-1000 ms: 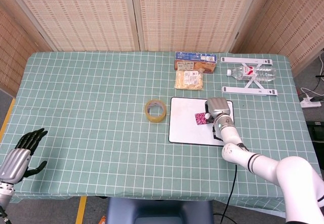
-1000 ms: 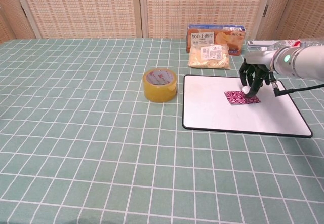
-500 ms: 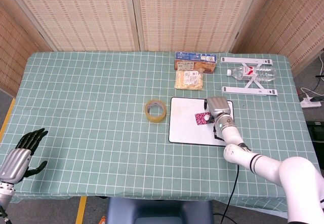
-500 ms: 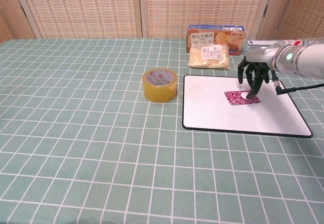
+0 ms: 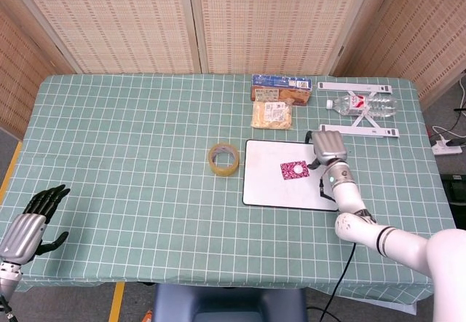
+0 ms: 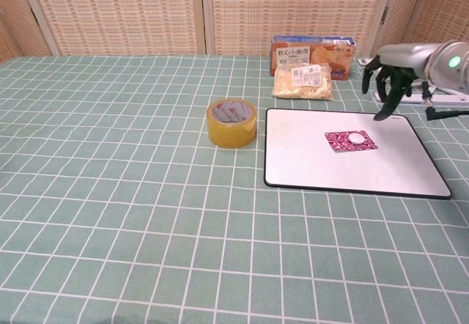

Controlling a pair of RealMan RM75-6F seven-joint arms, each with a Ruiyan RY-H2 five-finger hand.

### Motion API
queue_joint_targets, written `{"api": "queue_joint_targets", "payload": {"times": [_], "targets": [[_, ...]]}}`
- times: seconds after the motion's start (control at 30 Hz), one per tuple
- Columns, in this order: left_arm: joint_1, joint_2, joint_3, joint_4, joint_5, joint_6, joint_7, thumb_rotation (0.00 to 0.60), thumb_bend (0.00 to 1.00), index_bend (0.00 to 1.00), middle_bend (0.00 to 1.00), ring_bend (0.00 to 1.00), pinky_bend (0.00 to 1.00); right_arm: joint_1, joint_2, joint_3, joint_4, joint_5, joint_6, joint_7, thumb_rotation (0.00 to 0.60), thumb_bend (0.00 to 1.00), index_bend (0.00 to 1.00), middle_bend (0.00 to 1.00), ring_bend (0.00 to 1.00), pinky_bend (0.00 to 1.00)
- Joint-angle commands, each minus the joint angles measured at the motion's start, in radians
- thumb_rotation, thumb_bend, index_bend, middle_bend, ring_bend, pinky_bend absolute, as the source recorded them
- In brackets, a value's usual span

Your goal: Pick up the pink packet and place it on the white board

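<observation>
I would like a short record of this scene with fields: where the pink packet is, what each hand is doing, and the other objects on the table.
pink packet: lies flat on the white board, a small white round object on it
right hand: raised above the board's far right corner, holds nothing, fingers apart and pointing down
left hand: at the table's near left edge, holds nothing
tape roll: left of the board
snack box and snack bag: behind the board
water bottle: on a white stand, far right

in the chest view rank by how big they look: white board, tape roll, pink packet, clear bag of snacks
1. white board, clearly largest.
2. tape roll and clear bag of snacks: too close to rank, and the bag sits farther from the camera.
3. pink packet, smallest, lying on the board.
</observation>
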Motion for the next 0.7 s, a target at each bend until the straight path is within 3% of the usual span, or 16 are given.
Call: {"api": "queue_joint_targets", "payload": {"times": [0.03,0.17,0.3,0.43,0.57,0.7], "targets": [[-0.001,-0.002,-0.001,0.0,-0.002,-0.003,0.007,0.6,0.27,0.0,0.0,0.0,0.0,-0.189,0.107,-0.051,-0.122,-0.203,0.29,0.131,0.6,0.0,0.2,0.45,0.37,0.51],[-0.008,-0.008,-0.001,-0.007,-0.004,-0.016,0.031,0.6,0.27,0.0,0.0,0.0,0.0,-0.363,0.128,-0.106,-0.055,-0.384,0.461,0.359,0.6,0.0,0.17,0.26,0.15,0.46],[-0.014,-0.017,-0.007,-0.016,-0.014,-0.028,0.067,0.6,0.27,0.0,0.0,0.0,0.0,-0.503,0.083,-0.128,0.104,-0.474,0.554,0.567,0.6,0.0,0.17,0.15,0.02,0.34],[-0.019,-0.023,-0.013,-0.022,-0.034,-0.046,0.092,0.6,0.27,0.0,0.0,0.0,0.0,-0.588,-0.011,-0.116,0.307,-0.493,0.546,0.72,0.6,0.0,0.12,0.08,0.0,0.22],[-0.02,-0.026,-0.016,-0.022,-0.039,-0.046,0.103,0.6,0.27,0.0,0.0,0.0,0.0,-0.63,-0.088,-0.106,0.487,-0.51,0.456,0.85,0.6,0.0,0.11,0.06,0.0,0.2],[-0.022,-0.027,-0.019,-0.018,-0.047,-0.054,0.102,0.6,0.27,0.0,0.0,0.0,0.0,-0.658,-0.139,-0.087,0.597,-0.555,0.474,0.911,0.6,0.0,0.11,0.06,0.0,0.18]]}}
